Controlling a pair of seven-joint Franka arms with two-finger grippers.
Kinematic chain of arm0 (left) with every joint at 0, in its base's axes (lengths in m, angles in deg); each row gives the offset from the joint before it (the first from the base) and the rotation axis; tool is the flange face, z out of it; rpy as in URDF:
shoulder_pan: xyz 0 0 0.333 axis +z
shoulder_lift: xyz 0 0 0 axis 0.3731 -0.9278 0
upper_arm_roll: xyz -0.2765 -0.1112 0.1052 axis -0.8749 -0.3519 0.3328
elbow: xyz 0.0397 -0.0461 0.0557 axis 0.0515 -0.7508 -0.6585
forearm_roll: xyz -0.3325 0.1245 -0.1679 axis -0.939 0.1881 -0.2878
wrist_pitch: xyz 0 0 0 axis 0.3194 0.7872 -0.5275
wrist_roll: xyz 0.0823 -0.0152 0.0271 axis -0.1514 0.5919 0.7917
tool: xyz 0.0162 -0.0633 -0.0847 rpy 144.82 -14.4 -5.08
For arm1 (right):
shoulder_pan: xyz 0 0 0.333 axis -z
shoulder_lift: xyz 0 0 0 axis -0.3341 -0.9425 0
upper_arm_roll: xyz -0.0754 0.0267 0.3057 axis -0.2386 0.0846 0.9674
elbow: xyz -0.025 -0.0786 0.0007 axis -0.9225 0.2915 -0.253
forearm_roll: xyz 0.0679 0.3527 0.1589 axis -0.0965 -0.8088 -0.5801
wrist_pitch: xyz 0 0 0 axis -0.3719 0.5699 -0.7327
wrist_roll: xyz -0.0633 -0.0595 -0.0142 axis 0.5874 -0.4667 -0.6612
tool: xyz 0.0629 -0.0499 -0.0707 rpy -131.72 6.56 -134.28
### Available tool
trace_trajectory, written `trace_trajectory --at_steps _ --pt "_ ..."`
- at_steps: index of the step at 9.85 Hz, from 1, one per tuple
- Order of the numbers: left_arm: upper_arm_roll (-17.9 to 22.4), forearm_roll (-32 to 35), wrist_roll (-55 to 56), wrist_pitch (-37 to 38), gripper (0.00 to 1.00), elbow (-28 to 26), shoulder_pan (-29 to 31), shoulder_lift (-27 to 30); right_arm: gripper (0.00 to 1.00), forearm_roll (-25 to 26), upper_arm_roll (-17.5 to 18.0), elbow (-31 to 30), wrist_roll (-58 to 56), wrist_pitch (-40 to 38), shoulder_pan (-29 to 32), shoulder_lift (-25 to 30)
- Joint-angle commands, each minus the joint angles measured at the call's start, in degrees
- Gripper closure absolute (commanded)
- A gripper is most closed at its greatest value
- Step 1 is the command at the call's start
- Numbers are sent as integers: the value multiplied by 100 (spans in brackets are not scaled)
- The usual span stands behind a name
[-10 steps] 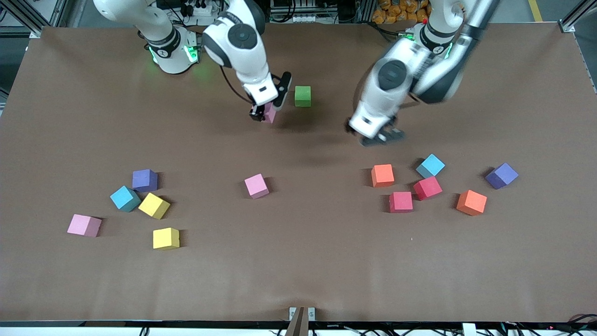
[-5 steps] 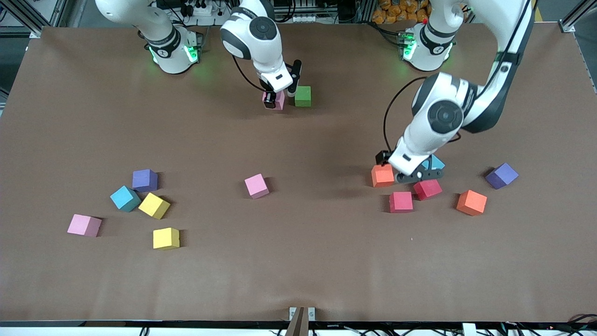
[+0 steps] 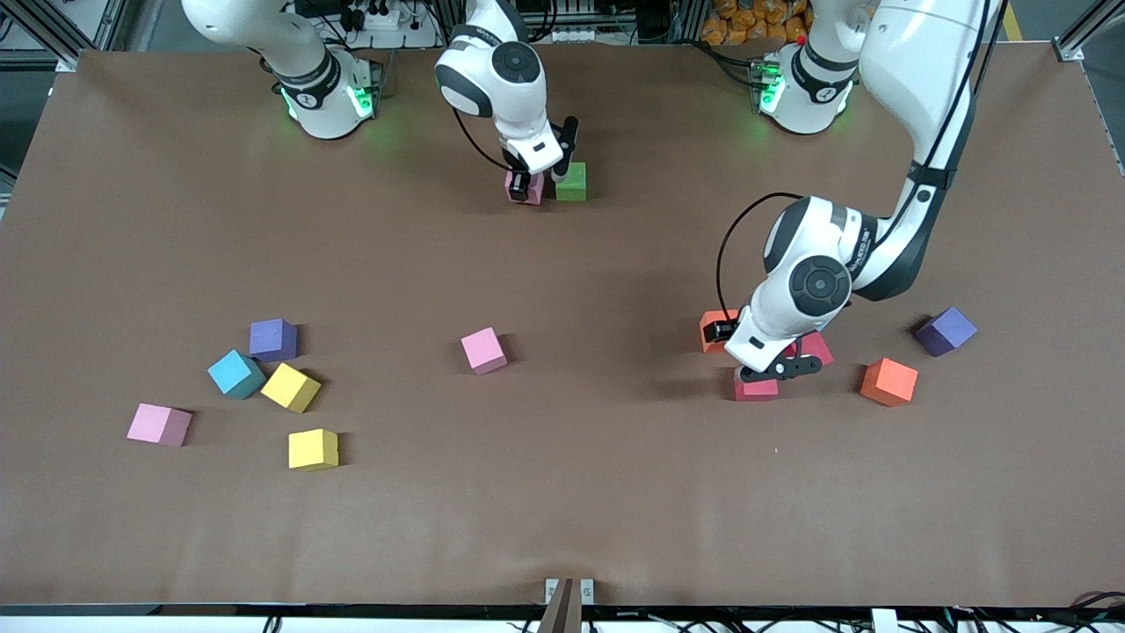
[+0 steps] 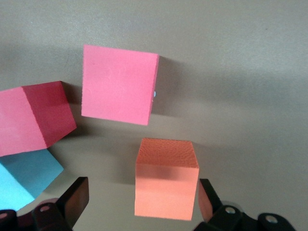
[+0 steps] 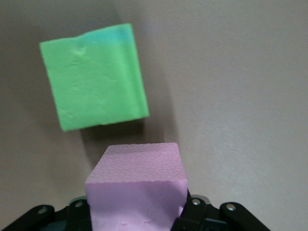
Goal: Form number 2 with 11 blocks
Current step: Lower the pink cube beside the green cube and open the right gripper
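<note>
My right gripper (image 3: 527, 186) (image 5: 137, 207) is shut on a pink block (image 3: 531, 193) (image 5: 137, 187) and holds it low, close beside the green block (image 3: 571, 183) (image 5: 94, 77) with a small gap. My left gripper (image 3: 778, 367) (image 4: 141, 188) hangs open over a cluster of blocks. An orange block (image 3: 710, 325) (image 4: 166, 185) shows between its fingers, untouched. Beside it are a red block (image 3: 756, 388) (image 4: 119, 84), another red block (image 3: 819, 345) (image 4: 33, 118) and a sky-blue block (image 4: 24, 185). No number 2 shape is laid out.
Loose blocks lie nearer the camera: pink (image 3: 483, 350), pink (image 3: 158, 425), yellow (image 3: 290, 387), yellow (image 3: 313, 448), sky-blue (image 3: 235, 374) and purple (image 3: 272, 339) toward the right arm's end. Orange (image 3: 889, 381) and purple (image 3: 946, 331) lie toward the left arm's end.
My right gripper has carried the pink block down beside the green block. My left arm has swung from mid-table down over the red and orange cluster, hiding the sky-blue block in the front view.
</note>
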Motion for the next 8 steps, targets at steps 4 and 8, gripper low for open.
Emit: trace_trajectory --at_steps 4,8 --pt "88 105 184 -3 0 111 -157 -156 91 146 -74 67 315 470 -326 -412" --pt "79 105 193 -134 0 50 -166 -191 93 146 -74 252 316 479 -334 -509"
